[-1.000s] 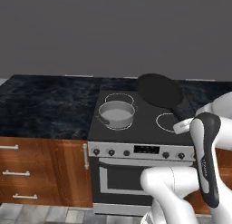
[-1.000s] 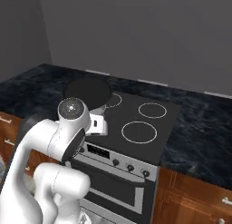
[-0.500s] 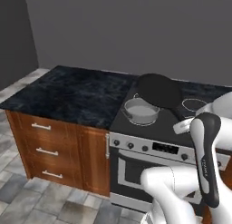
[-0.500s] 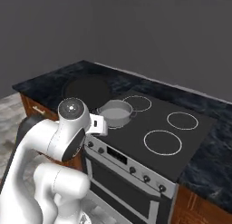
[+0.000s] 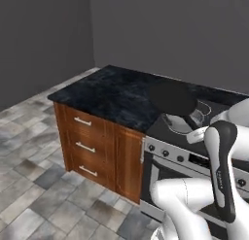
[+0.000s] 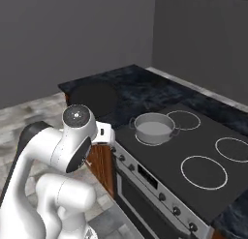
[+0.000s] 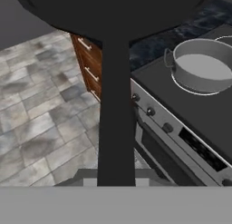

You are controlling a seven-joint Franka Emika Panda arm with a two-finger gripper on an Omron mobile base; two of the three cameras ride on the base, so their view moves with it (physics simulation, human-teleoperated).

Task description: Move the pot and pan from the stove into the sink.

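Swung leftward with the driving base, both base views now taking in tiled floor and a wooden drawer cabinet; stove and pot unmoved, only the cameras carried along. Left to right in the left base view: grey tiles, the drawers, dark speckled counter, then the pan held aloft over the counter's end, near the stove. Clamped narrowly on the pan's long handle, the gripper, with the handle running straight up the hand view to the black bowl above. Left standing on its burner ring, the pot, grey and apparently empty. Judged from this: pan lifted clear of the cooktop and in transit, sink yet to come into sight, pot's turn still ahead. Plain grey walls behind; counter bare where visible.
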